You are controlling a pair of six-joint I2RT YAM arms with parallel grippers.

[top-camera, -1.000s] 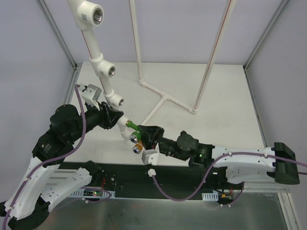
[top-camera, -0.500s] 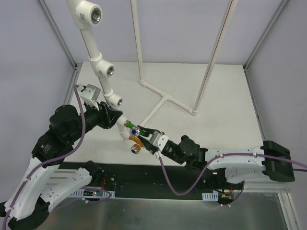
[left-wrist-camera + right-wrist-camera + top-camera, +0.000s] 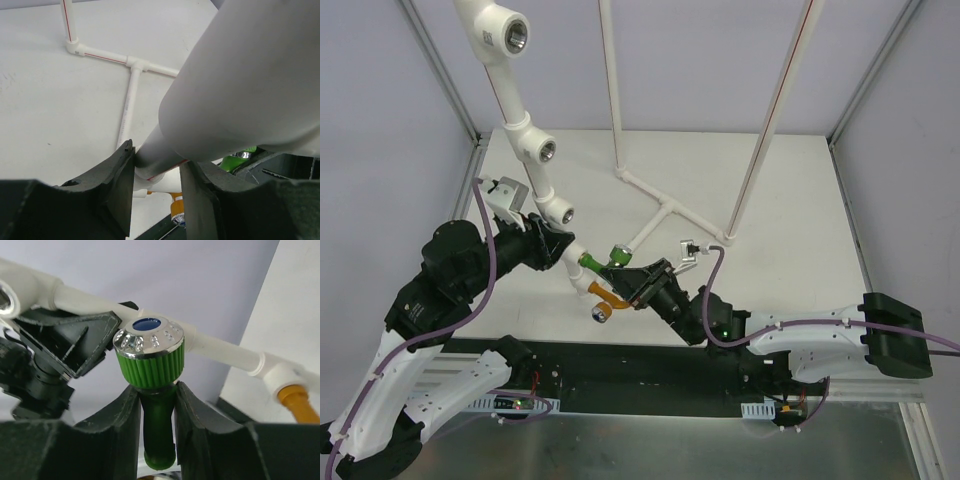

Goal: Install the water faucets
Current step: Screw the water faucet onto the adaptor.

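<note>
Fingers (image 3: 120, 435) clamp green faucet (image 3: 150, 367) (orange faucet (image 3: 297, 402) sits in tee (image 3: 277, 371)).

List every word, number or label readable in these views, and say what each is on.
No text can be read in any view.
top tee fitting: a small grey mark, too small to read.
green faucet: a plain blue disc on its cap, no lettering visible.
</note>
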